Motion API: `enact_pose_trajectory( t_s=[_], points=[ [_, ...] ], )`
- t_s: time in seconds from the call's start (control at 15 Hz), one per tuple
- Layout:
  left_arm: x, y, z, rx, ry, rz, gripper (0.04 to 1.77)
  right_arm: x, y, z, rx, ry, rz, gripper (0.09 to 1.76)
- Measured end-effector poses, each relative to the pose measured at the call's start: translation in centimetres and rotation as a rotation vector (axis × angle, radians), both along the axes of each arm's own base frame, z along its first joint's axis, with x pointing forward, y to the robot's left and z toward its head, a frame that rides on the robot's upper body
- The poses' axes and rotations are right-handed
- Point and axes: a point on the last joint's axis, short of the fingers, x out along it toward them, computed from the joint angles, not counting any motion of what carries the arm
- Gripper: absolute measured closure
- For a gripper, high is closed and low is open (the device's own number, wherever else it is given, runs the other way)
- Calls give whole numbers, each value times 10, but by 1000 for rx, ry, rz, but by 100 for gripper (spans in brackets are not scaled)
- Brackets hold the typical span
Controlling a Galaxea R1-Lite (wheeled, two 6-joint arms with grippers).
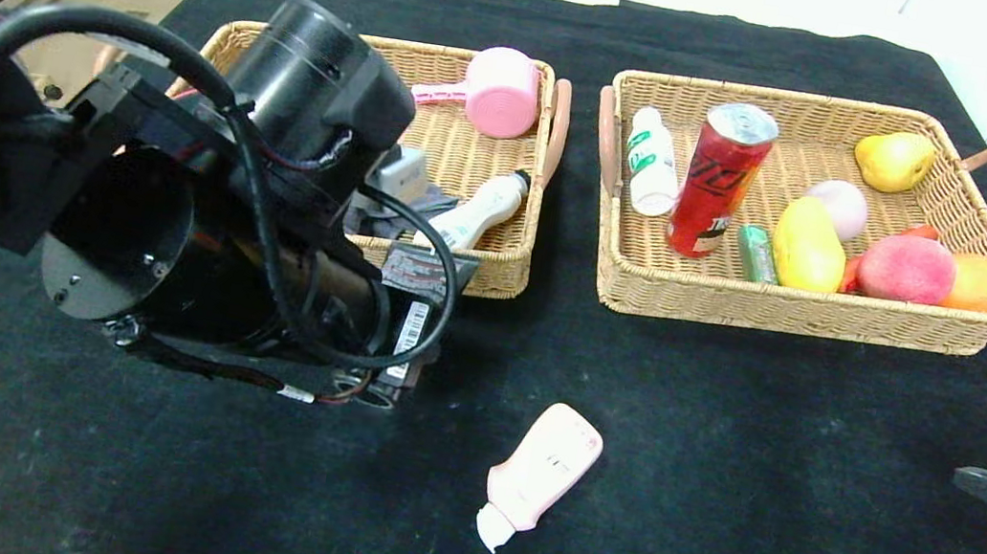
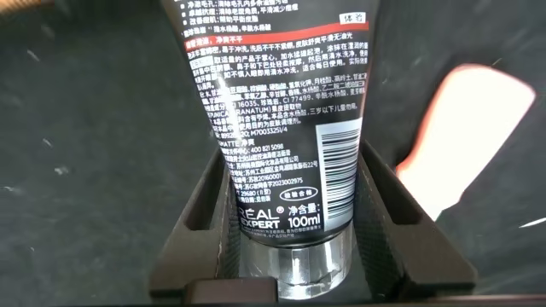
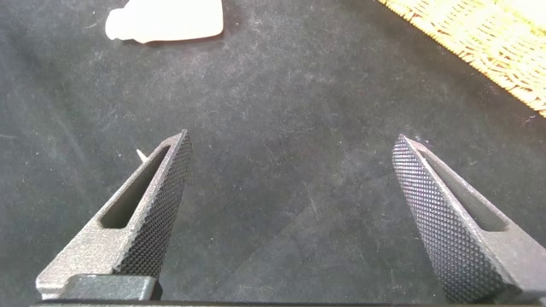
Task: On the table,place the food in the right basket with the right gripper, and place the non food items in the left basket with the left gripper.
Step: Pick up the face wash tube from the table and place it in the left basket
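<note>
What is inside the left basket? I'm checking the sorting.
A pink ladle, a white bottle and a grey item show in the left basket; the left arm hides the rest.

A black white-flecked surface [image 1: 718,463] carries tan wicker baskets [image 1: 807,312], a pale pink white-capped tube [image 1: 538,477], a red silver-topped can [image 1: 719,183] and a black white-printed tube [image 2: 281,128].

Even overhead lighting, soft shadows, sharp focus in most areas.

The table [image 1: 724,425] cloth reads evenly lit, with faint shadows under the right basket [image 1: 798,310]. Glare marks the red can [image 1: 719,183] top and the dark tube [image 2: 281,111], whose print between the left gripper [image 2: 290,247] fingers [image 2: 196,230] is legible. The pink tube [image 2: 452,153] beyond those fingers is blurred and overexposed.
</note>
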Motion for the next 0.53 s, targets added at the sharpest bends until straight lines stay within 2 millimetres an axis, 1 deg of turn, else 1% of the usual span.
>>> enact_pose_trajectory(
  t_s=[0.2,0.53],
  points=[
    [2,4,16,-51,-65,16,100,-1,0,0,0,-3,0,14],
    [14,11,39,-78,-146,36,101,-1,0,0,1,-2,0,14]
  ],
)
